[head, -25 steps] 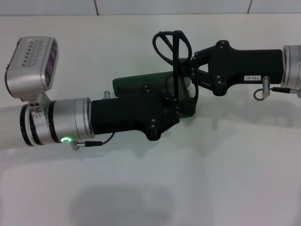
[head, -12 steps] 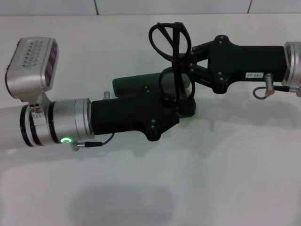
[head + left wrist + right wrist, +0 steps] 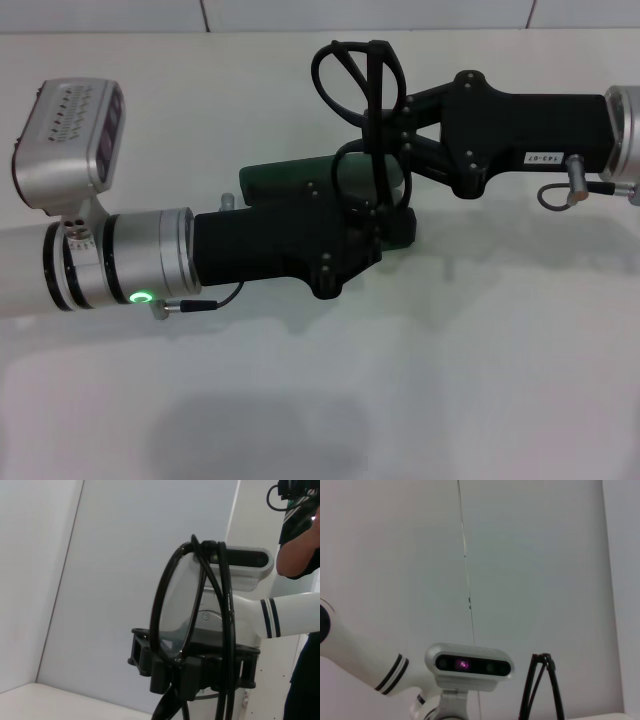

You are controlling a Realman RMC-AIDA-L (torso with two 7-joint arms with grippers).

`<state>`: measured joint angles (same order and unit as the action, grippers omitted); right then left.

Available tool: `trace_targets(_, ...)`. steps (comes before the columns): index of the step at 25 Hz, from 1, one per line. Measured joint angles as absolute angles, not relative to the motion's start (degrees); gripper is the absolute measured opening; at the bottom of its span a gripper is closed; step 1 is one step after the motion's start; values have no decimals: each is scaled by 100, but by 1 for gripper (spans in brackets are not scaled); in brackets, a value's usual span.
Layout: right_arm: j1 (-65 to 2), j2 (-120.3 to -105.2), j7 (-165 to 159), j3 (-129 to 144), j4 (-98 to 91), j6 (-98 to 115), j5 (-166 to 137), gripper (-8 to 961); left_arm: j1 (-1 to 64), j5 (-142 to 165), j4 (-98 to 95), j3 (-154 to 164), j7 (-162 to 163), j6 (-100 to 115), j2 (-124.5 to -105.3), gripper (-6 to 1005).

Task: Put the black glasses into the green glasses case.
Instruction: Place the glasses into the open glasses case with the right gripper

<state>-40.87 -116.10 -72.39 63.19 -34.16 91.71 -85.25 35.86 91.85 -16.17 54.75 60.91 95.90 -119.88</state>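
Note:
The black glasses (image 3: 378, 110) are folded and stand upright above the table, one lens above the other and temple arms upright alongside. My right gripper (image 3: 398, 150) reaches in from the right and is shut on them at the bridge. My left gripper (image 3: 378, 238) reaches in from the left, just below and beside the lower ends of the temples. It hovers over the green glasses case (image 3: 285, 178), which lies on the table and is mostly hidden under it. In the left wrist view the glasses (image 3: 222, 605) fill the middle, in front of the right gripper (image 3: 192, 662). Their top (image 3: 552, 690) also shows in the right wrist view.
The white table (image 3: 450, 350) stretches in front of both arms, with a tiled wall behind. In the left wrist view a person (image 3: 300, 540) in dark clothes stands at the far right.
The right gripper has lifted and tilted slightly, carrying the glasses up and a little left. The left arm and the case have not moved.

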Motion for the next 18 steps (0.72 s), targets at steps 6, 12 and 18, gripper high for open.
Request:
trace_targets(6,-4087,-11610,-7241,6319,-3410,9227,-8525,90,3586,9184,-1617,5475,6091,9588,-11988,23)
trace_targets(12,-4066,-11606,-7239,6319,-3410,9194,-8525,91,3579,9184,-1617,5475,6091,9588,-11988,23)
trace_targets(18,-4053,-11586,-7234,6280,-3409,9039,-8525,91,3537,9184,-1617,5475,6081,9585,-11987,24)
